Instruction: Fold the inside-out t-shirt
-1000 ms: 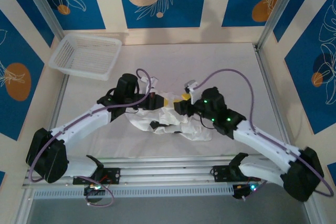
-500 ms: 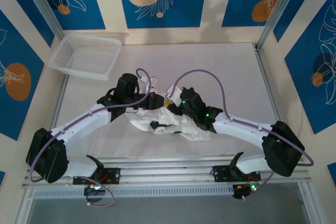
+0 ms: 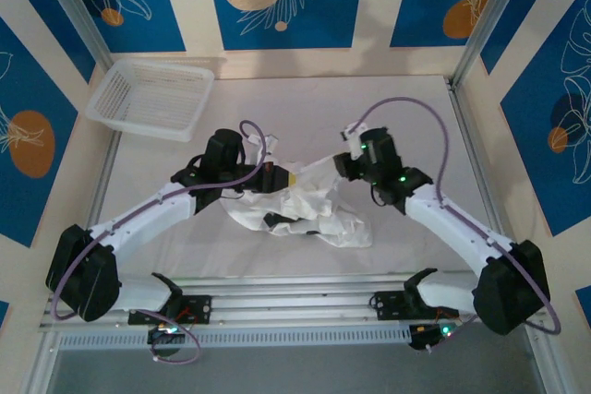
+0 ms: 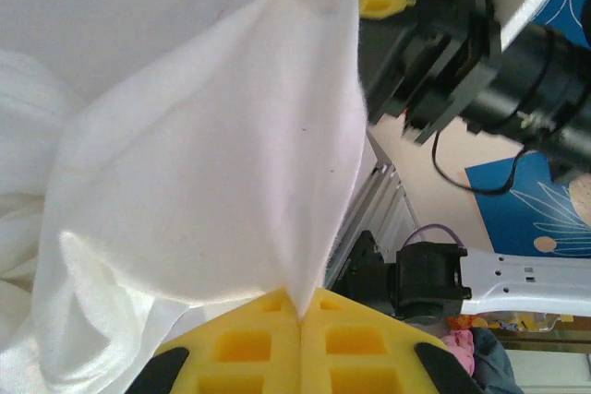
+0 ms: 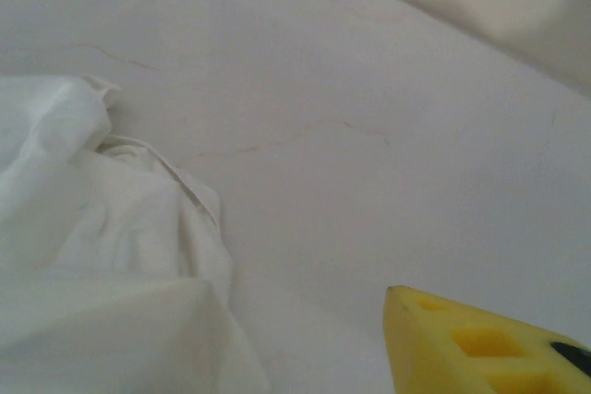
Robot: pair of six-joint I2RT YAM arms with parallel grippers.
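Your right end effector (image 3: 343,162) has pulled back to the edge of the crumpled white cotton t-shirt (image 3: 309,214) lying mid-worktop (image 3: 416,108). You cannot tell whether its jaws grip cloth. Your left end effector (image 4: 300,325) stays clamped on a raised fold, so folding has barely begun.

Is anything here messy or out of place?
Yes: the white t-shirt is a crumpled heap in the middle of the table, not spread flat, with one fold pulled up taut and pinched in the left arm's shut jaws. The mesh basket sits slightly askew at the far left corner.
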